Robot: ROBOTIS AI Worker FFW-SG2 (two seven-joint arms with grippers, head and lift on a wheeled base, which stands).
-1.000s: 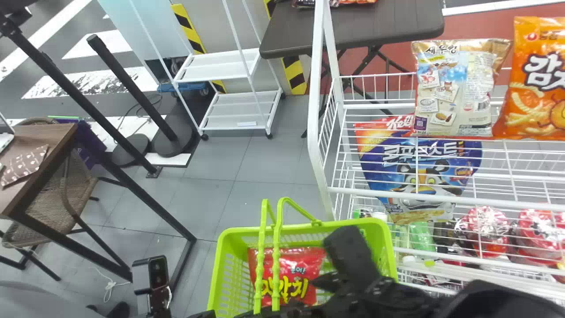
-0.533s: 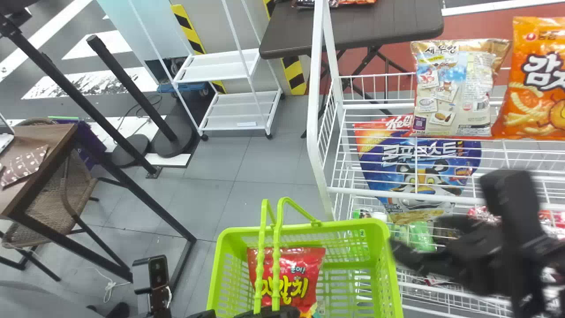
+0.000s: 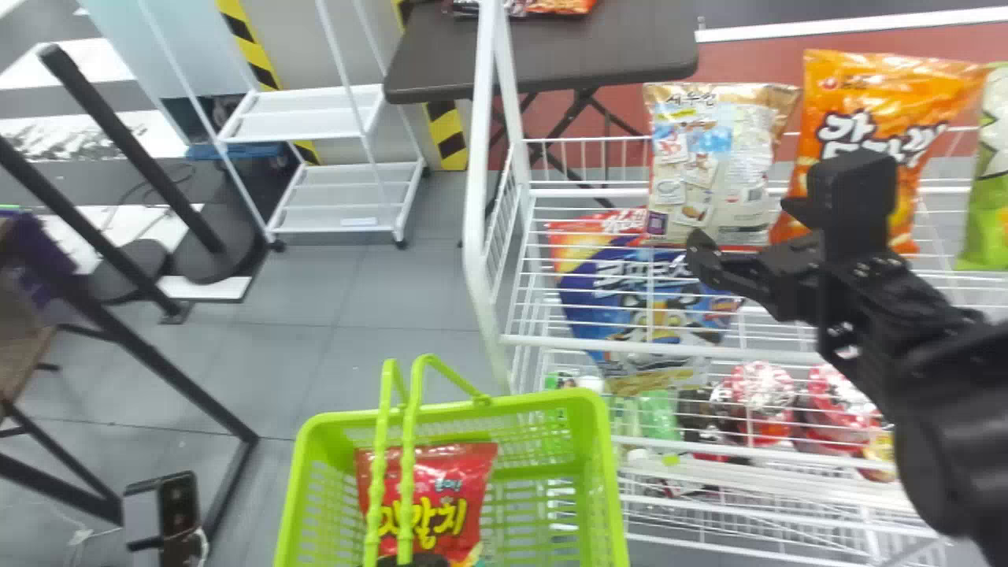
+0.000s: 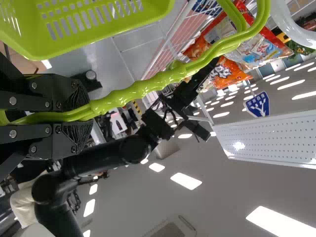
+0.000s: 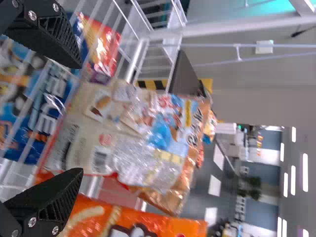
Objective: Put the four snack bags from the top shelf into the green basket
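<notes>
Snack bags (image 3: 705, 157): where are they all?

Three are up on the top shelf (image 3: 551, 341), beige, orange (image 3: 858, 94) and green (image 3: 994, 173); a red bag (image 3: 429, 500) is in the green basket (image 3: 583, 403).

And the fingers?

The right gripper (image 5: 79, 118) has its fingers spread, nothing gripped, facing the beige bag. The left gripper (image 4: 89, 117) has its fingers closed on the basket's handles (image 4: 163, 79).

So the beige one next, I'd guess. How would you take it?

Square up first, one finger each side, and mind the orange bag right beside it. Go in far enough for a good bite, then close gently; a puffed bag may slip or crumple. Lift clear of the wires before swinging over, and keep the left side steady so the basket doesn't tip.
</notes>
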